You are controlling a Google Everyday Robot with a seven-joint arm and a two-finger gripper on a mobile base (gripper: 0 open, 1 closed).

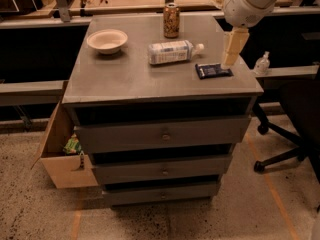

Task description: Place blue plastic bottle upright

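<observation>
The blue plastic bottle (pixel 172 52) lies on its side on the grey cabinet top (pixel 125 76), white cap pointing right, pale label round its body. My gripper (pixel 232 49) hangs from the white arm at the upper right, above the cabinet's right edge, to the right of the bottle's cap and well above a small dark packet (pixel 213 70). It is apart from the bottle and holds nothing that I can see.
A patterned brown can (pixel 171 20) stands upright behind the bottle. A white bowl (pixel 107 40) sits at the back left. A small pump bottle (pixel 261 63) stands on a ledge to the right. A cardboard box (pixel 62 149) is on the floor at left, an office chair (pixel 295 124) at right.
</observation>
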